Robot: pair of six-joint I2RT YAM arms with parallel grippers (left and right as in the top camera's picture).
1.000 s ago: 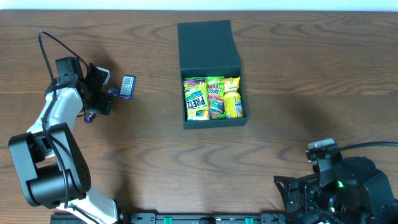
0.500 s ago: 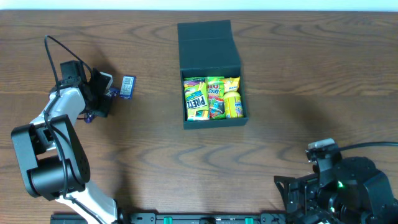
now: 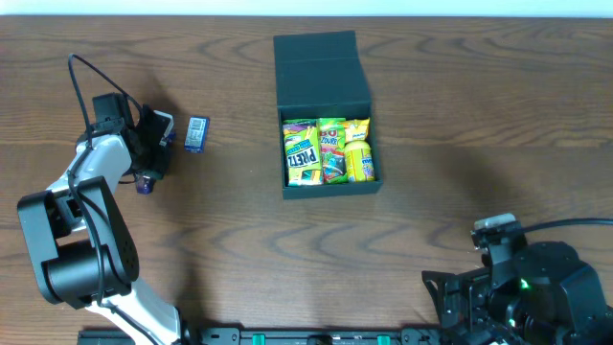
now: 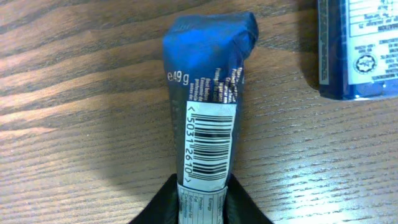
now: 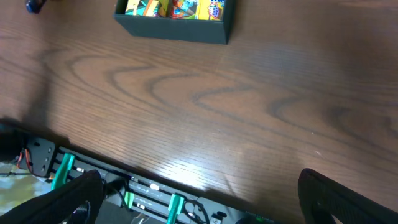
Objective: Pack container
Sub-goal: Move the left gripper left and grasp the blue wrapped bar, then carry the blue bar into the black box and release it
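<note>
The container (image 3: 324, 75), a matte dark green box with its flap lid open toward the back, sits at the table's middle with several bright snack packets (image 3: 328, 151) inside. It also shows at the top of the right wrist view, container (image 5: 177, 28). At the far left, my left gripper (image 3: 151, 163) points down at the table, and its black jaws press both sides of a blue snack bar (image 4: 208, 93) with a barcode label. The bar still lies on the wood. My right gripper (image 5: 205, 202) stands open and empty over the table's front edge.
A second blue packet (image 3: 196, 134) lies just right of the left gripper and shows at the corner of the left wrist view, blue packet (image 4: 360, 50). A rail with green clips (image 5: 155, 199) runs along the front edge. The right arm (image 3: 522, 287) is parked at the front right.
The left jaws have closed in on the blue snack bar. The bar's end has shifted slightly right on the table. The right arm has not moved.
</note>
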